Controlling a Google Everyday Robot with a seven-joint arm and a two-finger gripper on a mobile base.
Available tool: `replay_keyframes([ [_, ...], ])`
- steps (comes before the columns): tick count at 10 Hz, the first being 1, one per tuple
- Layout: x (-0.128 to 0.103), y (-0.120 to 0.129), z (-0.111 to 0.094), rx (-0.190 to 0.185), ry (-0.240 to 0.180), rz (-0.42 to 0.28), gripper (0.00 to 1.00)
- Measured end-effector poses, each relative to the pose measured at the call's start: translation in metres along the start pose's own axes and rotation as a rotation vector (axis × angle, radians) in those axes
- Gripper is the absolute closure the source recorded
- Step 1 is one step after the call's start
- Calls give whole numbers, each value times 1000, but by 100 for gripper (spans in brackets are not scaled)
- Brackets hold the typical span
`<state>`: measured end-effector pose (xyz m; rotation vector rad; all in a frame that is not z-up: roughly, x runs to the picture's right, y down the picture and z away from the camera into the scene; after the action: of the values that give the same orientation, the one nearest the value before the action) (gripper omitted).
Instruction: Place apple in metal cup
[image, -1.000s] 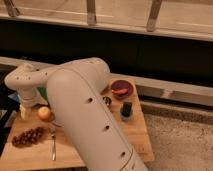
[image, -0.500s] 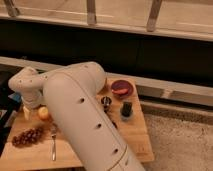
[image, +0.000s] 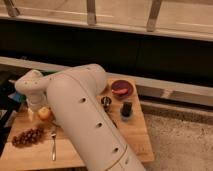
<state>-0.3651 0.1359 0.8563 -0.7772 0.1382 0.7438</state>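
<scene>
The apple (image: 45, 113), yellow-orange with a reddish blush, sits on the wooden table (image: 132, 137) at the left. My gripper (image: 33, 106) hangs from the white wrist just left of the apple and close above the table. The metal cup (image: 106, 102), small, dark and shiny, stands near the table's middle, right of my big white arm (image: 85, 115). The apple is well left of the cup, with the arm between them.
A dark purple grape bunch (image: 27, 136) and a fork (image: 53, 145) lie at the front left. A red bowl (image: 121, 88) stands at the back right and a black container (image: 126, 110) right of the metal cup. A dark wall runs behind the table.
My wrist has shifted slightly right, toward the apple. The apple, the cup and the other things have not moved.
</scene>
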Motion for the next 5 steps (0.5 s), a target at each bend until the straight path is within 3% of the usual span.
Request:
replay_keyframes([
  [3,-2,-1,1,-17,-10,4,55],
  [5,-3,4,2,-28,-18,3,77],
])
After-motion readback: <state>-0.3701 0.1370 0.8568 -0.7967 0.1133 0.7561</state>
